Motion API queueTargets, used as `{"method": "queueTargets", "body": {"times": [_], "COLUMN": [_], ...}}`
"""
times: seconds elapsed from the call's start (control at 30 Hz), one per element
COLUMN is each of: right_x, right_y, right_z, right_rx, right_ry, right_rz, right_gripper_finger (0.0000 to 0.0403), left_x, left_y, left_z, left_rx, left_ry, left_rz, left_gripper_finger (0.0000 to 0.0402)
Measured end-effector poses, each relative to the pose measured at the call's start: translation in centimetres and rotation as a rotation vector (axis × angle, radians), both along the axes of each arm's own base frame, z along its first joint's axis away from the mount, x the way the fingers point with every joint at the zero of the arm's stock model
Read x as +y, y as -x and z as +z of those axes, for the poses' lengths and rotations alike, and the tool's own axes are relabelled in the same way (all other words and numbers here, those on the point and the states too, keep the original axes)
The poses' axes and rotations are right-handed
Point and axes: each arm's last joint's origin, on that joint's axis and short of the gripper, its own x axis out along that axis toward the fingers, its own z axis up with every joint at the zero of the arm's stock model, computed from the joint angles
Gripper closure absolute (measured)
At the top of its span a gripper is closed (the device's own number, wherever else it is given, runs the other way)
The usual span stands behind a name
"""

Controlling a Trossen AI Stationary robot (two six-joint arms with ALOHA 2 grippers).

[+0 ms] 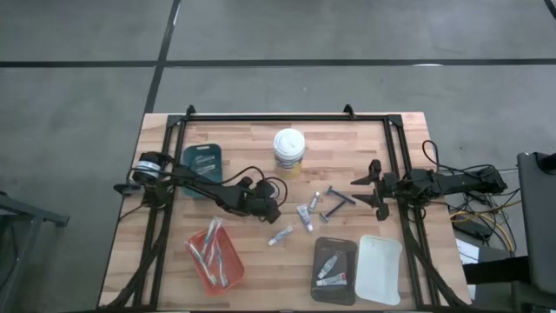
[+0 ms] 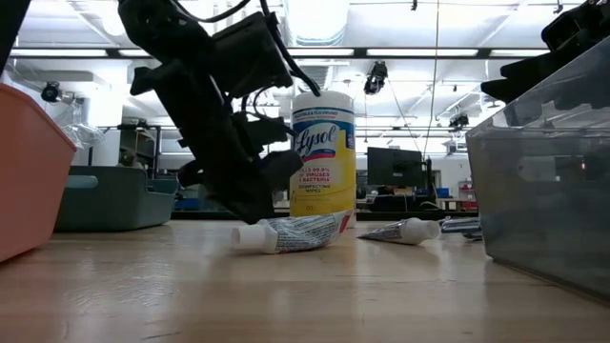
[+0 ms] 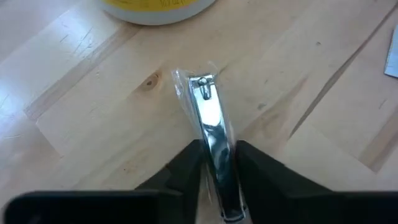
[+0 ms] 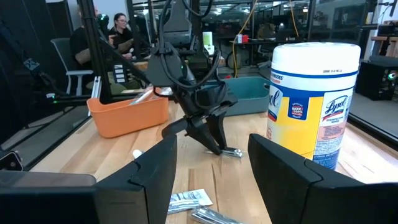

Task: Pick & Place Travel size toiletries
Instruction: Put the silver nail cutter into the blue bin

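Toiletries lie scattered mid-table: a wrapped nail clipper [image 3: 211, 118] rests on the wood at about 7 o'clock from the wipes tub [image 1: 288, 150], pinched between the left gripper [image 3: 216, 165] fingers. The right gripper [image 4: 211, 163], at 3 o'clock, hangs partly open, empty.
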Motion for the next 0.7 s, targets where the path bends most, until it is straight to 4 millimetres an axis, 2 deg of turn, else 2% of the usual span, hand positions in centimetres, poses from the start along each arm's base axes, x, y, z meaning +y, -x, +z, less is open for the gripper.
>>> {"method": "queueTargets", "body": {"times": [0.17,0.37,0.7], "right_x": [0.0,0.0,0.0], "right_y": [0.0,0.0,0.0], "right_z": [0.0,0.0,0.0], "right_rx": [0.000,0.000,0.000], "right_ry": [0.000,0.000,0.000], "right_rz": [0.000,0.000,0.000], "right_gripper_finger": [0.0207,0.0207,0.0207], "left_x": [0.0,-0.1,0.5], "left_y": [0.0,0.5,2.7], "left_z": [0.1,1.2,6.6], "left_rx": [0.005,0.014,-0.057], "left_ry": [-0.002,-0.008,-0.078], "left_rz": [-0.008,-0.054,-0.025], "left_gripper_finger": [0.0363,0.0364,0.0361]}}
